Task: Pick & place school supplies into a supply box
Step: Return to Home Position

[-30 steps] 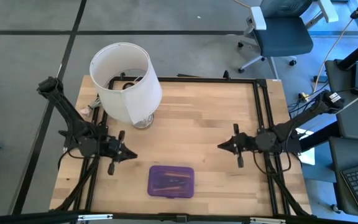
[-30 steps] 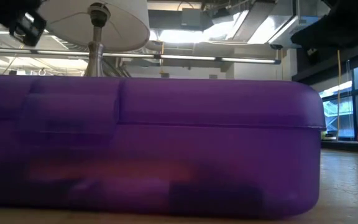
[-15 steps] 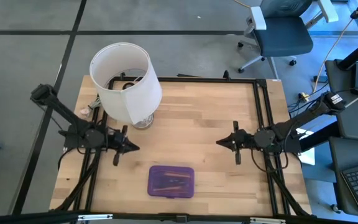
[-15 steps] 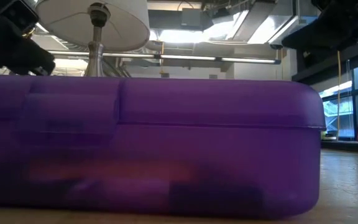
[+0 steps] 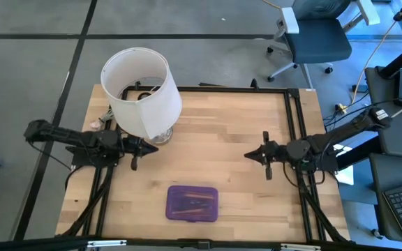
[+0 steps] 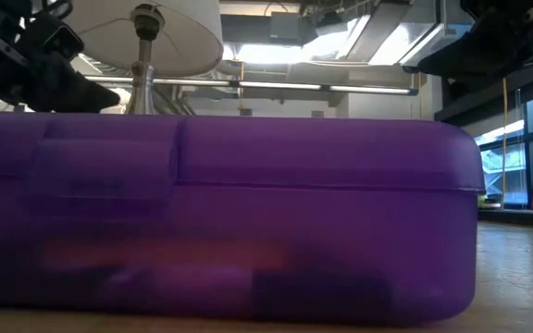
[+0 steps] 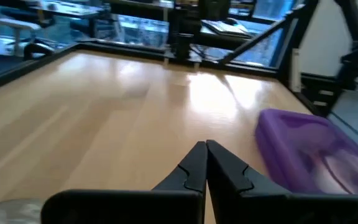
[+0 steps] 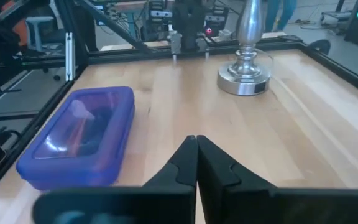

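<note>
The supply box (image 5: 192, 203) is a translucent purple case with its lid down, lying flat near the table's near edge. It fills the low view (image 6: 220, 217) and shows in both wrist views (image 7: 309, 155) (image 8: 82, 134). Dim orange and dark shapes show through its walls; I cannot tell which supplies they are. My left gripper (image 5: 147, 148) (image 7: 206, 149) hangs shut over the left side of the table, beside the lamp base. My right gripper (image 5: 248, 155) (image 8: 196, 142) hangs shut over the right side. Both are well clear of the box.
A white lampshade (image 5: 140, 90) on a metal lamp base (image 8: 246, 78) stands at the far left of the table. Black frame rails (image 5: 295, 132) run along the table's sides. Bare wood lies between the two grippers. An office chair (image 5: 316, 38) stands beyond the far edge.
My left arm has drawn back and folded down toward the table's left edge, and its gripper has moved toward the far edge, nearer the lamp base. My right gripper has stayed almost in place. The box has not moved.
</note>
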Tool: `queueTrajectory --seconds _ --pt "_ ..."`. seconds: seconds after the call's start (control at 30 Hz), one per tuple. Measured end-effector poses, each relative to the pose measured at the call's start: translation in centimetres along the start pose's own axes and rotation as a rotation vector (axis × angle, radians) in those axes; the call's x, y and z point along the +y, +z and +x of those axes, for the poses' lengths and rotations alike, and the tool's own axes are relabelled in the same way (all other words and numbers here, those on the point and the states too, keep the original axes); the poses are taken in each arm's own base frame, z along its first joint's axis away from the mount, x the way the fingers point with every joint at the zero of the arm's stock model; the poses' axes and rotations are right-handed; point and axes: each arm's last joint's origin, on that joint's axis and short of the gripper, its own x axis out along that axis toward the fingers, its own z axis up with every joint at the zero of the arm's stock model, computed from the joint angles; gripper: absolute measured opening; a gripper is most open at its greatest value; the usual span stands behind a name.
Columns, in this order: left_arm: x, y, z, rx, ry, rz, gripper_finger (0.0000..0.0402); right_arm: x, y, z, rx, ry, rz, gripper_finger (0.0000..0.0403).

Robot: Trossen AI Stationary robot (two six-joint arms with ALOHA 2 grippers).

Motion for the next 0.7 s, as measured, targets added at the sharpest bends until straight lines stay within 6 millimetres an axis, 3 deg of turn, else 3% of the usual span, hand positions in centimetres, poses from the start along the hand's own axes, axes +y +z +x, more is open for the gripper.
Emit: queueTrajectory --seconds 0.13,0.43,0.7 --pt "0.8 -0.1 -0.3 0.015 0.033 -0.019 0.0002 -1.3 0.2 -0.4 -0.004 0.022 0.005 0.0005" --pt "0.9 0.1 -0.5 -0.001 0.002 -0.04 0.0001 -4.2 -3.4 -2.1 -0.136 0.03 0.057 0.0005" --pt "0.9 0.0 -0.5 0.004 0.005 -0.039 0.0005 -5.4 -4.4 -3.2 -0.202 0.09 0.082 0.0004"
